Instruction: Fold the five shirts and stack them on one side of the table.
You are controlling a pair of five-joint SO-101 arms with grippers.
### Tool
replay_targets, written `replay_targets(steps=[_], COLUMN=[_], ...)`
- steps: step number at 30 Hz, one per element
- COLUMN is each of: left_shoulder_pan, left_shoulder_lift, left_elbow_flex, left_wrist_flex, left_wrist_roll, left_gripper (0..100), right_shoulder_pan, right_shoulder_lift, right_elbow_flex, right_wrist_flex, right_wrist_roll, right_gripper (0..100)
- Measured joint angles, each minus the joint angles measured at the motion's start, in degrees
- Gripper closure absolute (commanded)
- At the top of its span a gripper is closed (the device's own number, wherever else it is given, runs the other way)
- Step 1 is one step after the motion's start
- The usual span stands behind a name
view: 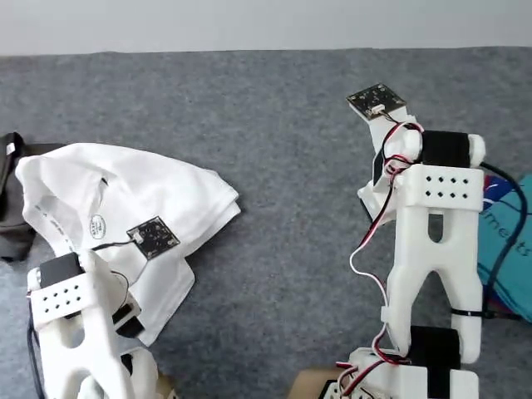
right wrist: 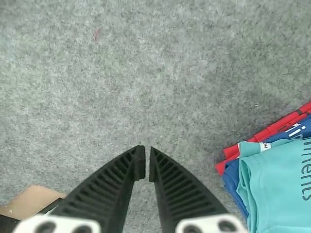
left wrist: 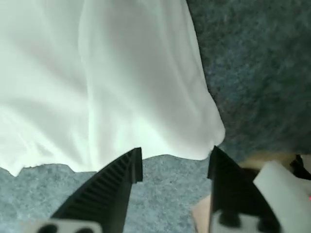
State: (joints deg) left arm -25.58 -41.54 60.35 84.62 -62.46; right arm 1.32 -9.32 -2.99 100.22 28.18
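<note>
1. Far left edge – dark cloth item [view: 12, 195] lying on the grey surface [view: 283, 108], touching the white shirt.
2. White shirt [view: 125, 204] – rumpled, partly spread, not folded, left side of the surface; a small round label shows on it.
3. Left arm [view: 71, 320] at lower left, over the shirt's near edge. Left tool [left wrist: 175, 160] – jaws part open, holding nothing, tips right at the shirt's [left wrist: 97, 73] hem; grey surface between them.
4. Middle of the surface – bare grey felt; tan cardboard-like piece [view: 309, 384] at the near edge.
5. Right arm [view: 432, 233] raised over the right side. Right tool [right wrist: 146, 161] – jaws narrowed to a thin slit, gripping nothing, above bare surface.
6. Far right edge – stack of folded shirts [view: 509, 241], teal on top [right wrist: 277, 179], then blue, red lowest, just beside the right arm.
</note>
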Motion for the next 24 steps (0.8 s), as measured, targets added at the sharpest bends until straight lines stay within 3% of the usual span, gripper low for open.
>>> replay_targets(steps=[14,20,24], left_shoulder_pan=[0.0,0.0,0.0], left_shoulder_lift=[0.0,0.0,0.0], left_elbow_flex=[4.92,11.96,13.27], left_wrist_flex=[-5.98,-13.54,-14.51], left_wrist_roll=[-8.35,-9.05,-9.05], left_gripper=[78,78,78], right_shoulder_pan=[0.0,0.0,0.0], right_shoulder_lift=[0.18,0.18,0.18], right_elbow_flex=[0.0,0.0,0.0], right_wrist_flex=[0.09,0.09,0.09], right_wrist_roll=[0.0,0.0,0.0], right_gripper=[97.3,97.3,97.3])
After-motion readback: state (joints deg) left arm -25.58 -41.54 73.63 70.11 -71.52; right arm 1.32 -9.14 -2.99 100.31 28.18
